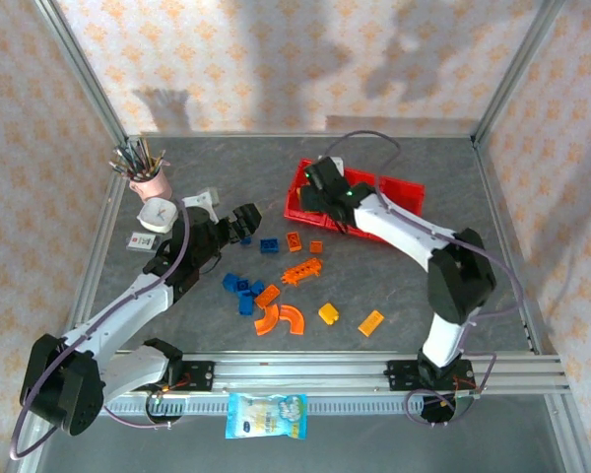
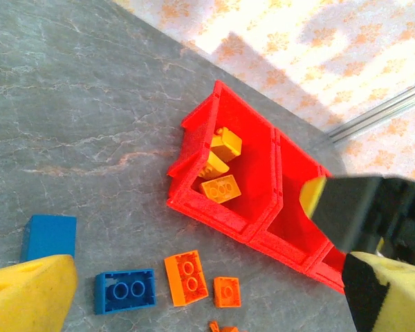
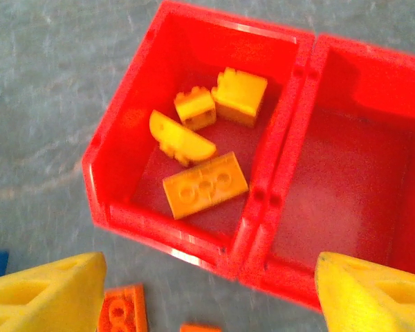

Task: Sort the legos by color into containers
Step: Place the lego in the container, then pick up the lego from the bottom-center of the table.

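The red three-compartment tray (image 1: pixel 404 187) stands at the back right. Its left compartment holds several yellow bricks (image 3: pixel 205 185), which the left wrist view also shows as yellow bricks (image 2: pixel 221 187). My right gripper (image 1: pixel 327 193) hovers over the tray's near-left rim (image 3: pixel 200 245). This gripper (image 3: pixel 207 297) is open, with nothing between its fingers. My left gripper (image 1: pixel 242 221) is open too, high over the table left of the loose legos. Below it lie a blue brick (image 2: pixel 124 291), an orange brick (image 2: pixel 187 277) and a small orange one (image 2: pixel 227 291). More blue, orange and yellow legos (image 1: pixel 276 296) are scattered mid-table.
A pink pen cup (image 1: pixel 148 182) and a small white box (image 1: pixel 159 214) stand at the back left. Two orange arcs (image 1: pixel 281 318) lie near the front. A snack packet (image 1: pixel 266 414) lies in front of the base rail. The right arm's black wrist (image 2: pixel 373 214) looms beside the tray.
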Controlling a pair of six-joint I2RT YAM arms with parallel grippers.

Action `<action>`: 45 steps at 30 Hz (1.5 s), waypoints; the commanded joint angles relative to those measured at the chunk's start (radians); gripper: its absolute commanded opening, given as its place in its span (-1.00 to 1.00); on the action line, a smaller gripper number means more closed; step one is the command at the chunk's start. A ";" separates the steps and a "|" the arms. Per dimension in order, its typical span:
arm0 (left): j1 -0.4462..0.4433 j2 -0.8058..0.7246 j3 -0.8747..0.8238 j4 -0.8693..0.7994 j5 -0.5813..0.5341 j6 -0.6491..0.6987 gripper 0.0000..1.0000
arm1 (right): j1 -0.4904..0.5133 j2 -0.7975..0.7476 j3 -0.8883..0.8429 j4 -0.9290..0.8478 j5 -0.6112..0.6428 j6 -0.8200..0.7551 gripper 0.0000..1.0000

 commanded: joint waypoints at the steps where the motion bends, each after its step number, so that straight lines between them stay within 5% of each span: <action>1: -0.027 -0.028 -0.029 -0.044 0.023 -0.016 0.98 | 0.025 -0.102 -0.111 0.006 -0.028 0.011 0.58; 13: -0.185 -0.083 -0.102 -0.058 -0.092 -0.117 0.98 | 0.196 -0.359 -0.444 -0.008 -0.070 0.060 0.60; 25: -0.246 -0.148 -0.178 -0.103 -0.119 -0.206 0.98 | 0.410 -0.404 -0.619 0.004 -0.092 0.180 0.62; 45: -0.246 -0.112 -0.174 -0.105 -0.105 -0.184 0.98 | 0.439 -0.297 -0.688 0.037 -0.085 0.239 0.38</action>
